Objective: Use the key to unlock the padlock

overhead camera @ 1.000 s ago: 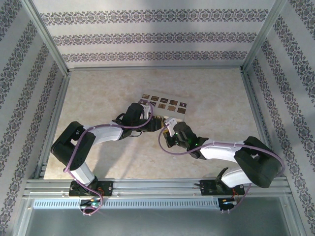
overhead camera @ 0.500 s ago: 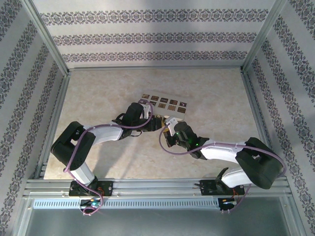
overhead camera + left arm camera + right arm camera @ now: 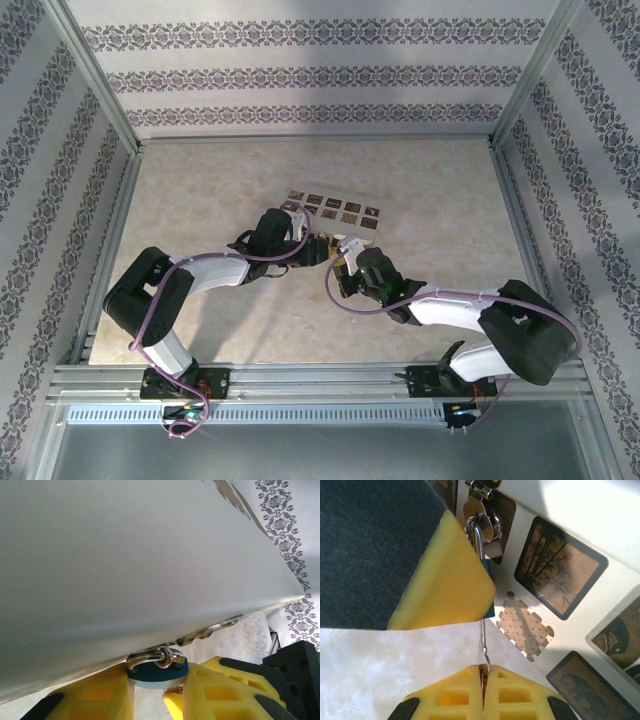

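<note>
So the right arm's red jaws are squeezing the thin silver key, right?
Not red: on the right gripper the jaws are yellow. The right wrist view shows them shut on the thin silver key.

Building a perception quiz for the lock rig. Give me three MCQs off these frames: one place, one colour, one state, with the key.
1. In the top view, where does the cream block lie?
A) mid-table, just past the arm tips
B) beside the arm bases
C) against the left wall

2. What colour is the piece between the fingers of the left gripper?
A) red
B) blue
C) green

3. The right gripper is:
A) wide open
B) shut on nothing
C) shut on the thin silver key

Answers:
1 A: the block sits on the far side of both wrists.
2 B: the left wrist view shows a blue piece pinched between yellow fingers.
3 C: the right wrist view shows its pads closed on the key's head.
</note>
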Action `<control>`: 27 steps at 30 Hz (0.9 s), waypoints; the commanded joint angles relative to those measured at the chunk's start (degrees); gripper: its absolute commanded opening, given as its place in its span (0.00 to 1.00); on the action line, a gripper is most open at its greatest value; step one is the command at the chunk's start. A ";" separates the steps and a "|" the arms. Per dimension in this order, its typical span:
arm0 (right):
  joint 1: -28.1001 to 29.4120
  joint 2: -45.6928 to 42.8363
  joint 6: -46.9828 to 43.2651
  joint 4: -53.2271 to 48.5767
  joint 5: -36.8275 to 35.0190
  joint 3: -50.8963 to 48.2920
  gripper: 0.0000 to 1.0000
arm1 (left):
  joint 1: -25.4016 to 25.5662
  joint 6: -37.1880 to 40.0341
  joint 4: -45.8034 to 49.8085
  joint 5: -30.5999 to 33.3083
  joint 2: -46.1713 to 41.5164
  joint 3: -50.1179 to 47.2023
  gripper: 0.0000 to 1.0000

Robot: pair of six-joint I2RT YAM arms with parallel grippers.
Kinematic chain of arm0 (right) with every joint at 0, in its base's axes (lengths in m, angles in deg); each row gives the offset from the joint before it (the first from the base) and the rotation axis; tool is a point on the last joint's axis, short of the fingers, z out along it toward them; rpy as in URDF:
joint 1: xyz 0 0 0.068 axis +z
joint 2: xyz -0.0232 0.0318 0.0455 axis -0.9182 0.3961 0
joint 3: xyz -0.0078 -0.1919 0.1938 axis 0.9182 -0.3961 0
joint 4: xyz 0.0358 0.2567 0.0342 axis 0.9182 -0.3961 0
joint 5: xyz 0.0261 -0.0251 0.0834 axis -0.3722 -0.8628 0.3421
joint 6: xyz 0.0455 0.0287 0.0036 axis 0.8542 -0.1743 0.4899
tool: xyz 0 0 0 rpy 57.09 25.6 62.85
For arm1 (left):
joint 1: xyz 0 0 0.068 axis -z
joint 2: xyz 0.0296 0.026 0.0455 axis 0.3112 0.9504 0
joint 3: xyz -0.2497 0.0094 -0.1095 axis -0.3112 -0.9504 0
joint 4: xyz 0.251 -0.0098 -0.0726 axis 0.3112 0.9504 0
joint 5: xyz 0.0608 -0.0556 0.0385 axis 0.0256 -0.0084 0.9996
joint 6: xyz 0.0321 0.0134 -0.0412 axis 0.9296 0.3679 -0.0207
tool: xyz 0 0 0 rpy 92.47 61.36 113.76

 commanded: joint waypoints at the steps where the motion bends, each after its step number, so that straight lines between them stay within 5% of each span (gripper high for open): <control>1: -0.51 0.39 1.06 4.63 1.59 0.62 0.00 | 1.00 -1.10 -3.76 -1.32 -2.23 -0.17 0.26; 27: -2.01 0.88 3.06 7.39 2.86 -0.07 0.00 | 0.98 -1.11 -3.93 -1.17 -2.05 -0.53 0.26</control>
